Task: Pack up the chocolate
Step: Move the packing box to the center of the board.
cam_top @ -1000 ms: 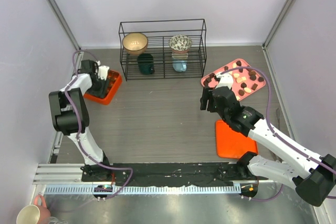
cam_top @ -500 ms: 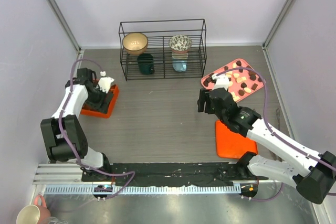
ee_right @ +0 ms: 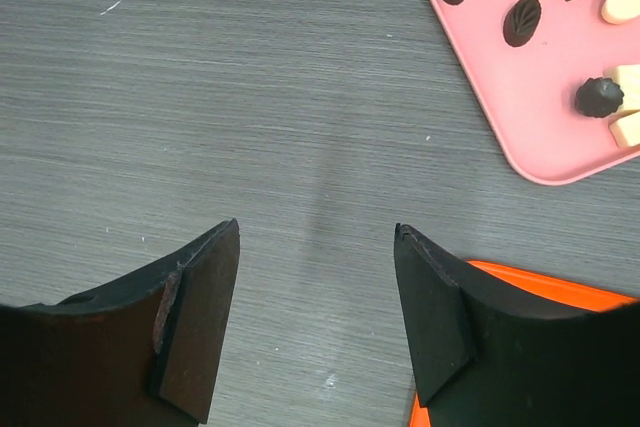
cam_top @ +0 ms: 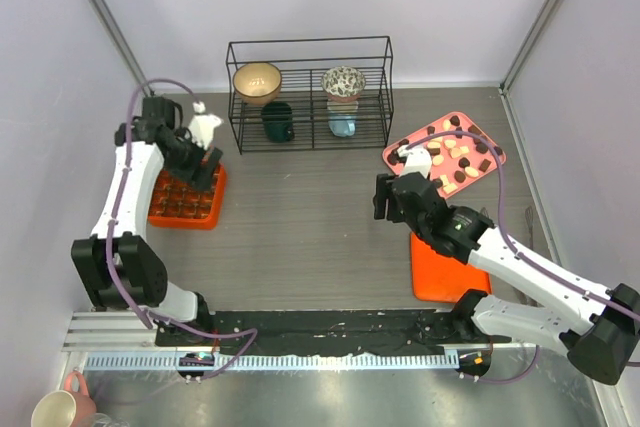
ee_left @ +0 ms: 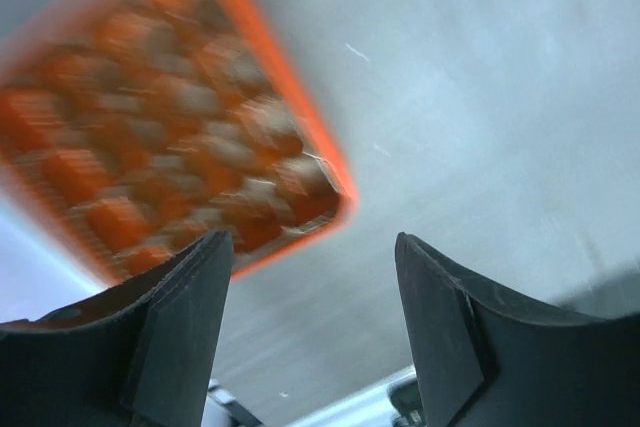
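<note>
Wire rack [cam_top: 310, 97] at back centre, bowls and mugs inside. Pink tray [ee_right: 540, 97] of chocolate [ee_right: 522, 19] right; orange gridded box [cam_top: 185, 199] left; orange lid [cam_top: 435, 277] under right arm. Left gripper [ee_left: 308, 239] and right gripper [ee_right: 317, 228]: jaws apart, empty.

Grey wood-grain worktop [cam_top: 300, 237] seen from above, w/ plain pale lilac walls [cam_top: 300, 7] on three sides. Slim grey metal posts [cam_top: 105, 17] slant up at the L & R corners. Back centre: black wire rack [cam_top: 309, 47] holding a tan bowl [cam_top: 257, 80] and dark green cup [cam_top: 277, 122] on the L, a patterned bowl [cam_top: 343, 81] and pale blue cup [cam_top: 342, 125] on the R. Ribbed metal rail [cam_top: 270, 359] along the near edge; cream mug [cam_top: 60, 409] bottom-L. Light soft, even.
</note>
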Tool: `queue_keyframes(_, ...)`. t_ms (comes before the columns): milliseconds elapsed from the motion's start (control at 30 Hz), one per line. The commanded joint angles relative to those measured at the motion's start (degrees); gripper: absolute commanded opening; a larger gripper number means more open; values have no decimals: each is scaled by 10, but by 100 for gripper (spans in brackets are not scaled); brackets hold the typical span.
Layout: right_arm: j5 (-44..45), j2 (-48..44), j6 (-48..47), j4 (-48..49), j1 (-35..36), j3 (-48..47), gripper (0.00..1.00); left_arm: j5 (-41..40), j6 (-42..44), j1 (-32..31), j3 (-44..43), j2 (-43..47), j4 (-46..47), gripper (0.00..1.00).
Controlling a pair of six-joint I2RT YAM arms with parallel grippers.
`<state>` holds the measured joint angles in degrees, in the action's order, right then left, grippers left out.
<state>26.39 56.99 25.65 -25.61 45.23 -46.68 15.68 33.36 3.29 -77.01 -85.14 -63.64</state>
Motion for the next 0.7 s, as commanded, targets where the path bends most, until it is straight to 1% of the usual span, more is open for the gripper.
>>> queue_keyframes(0,21,-4,6,19,14,-9,68,-78,-94,29,-63,23,80,71)
queue_keyframes(67,22,7,4,25,20,-10,67,-148,-114,32,-39,23,125,70)
queue_keyframes(100,23,11,3,28,22,-13,67,-213,-128,37,-25,28,174,68)
queue_keyframes(133,26,15,3,29,26,-14,67,-235,-131,43,9,31,192,67)
queue_keyframes(200,36,15,2,34,34,-12,66,-273,-139,63,37,31,238,66)
queue_keyframes(300,47,4,3,43,47,-3,66,-291,-153,103,63,23,284,60)
queue_keyframes(400,55,-10,1,53,57,10,65,-286,-173,139,48,-16,287,58)
queue_keyframes(467,59,-14,2,55,62,15,65,-272,-195,159,19,-57,268,57)
queue_keyframes(533,64,-14,2,55,66,19,65,-240,-219,175,-1,-90,258,57)
queue_keyframes(667,71,-18,4,57,75,31,65,-203,-240,179,-12,-117,265,57)
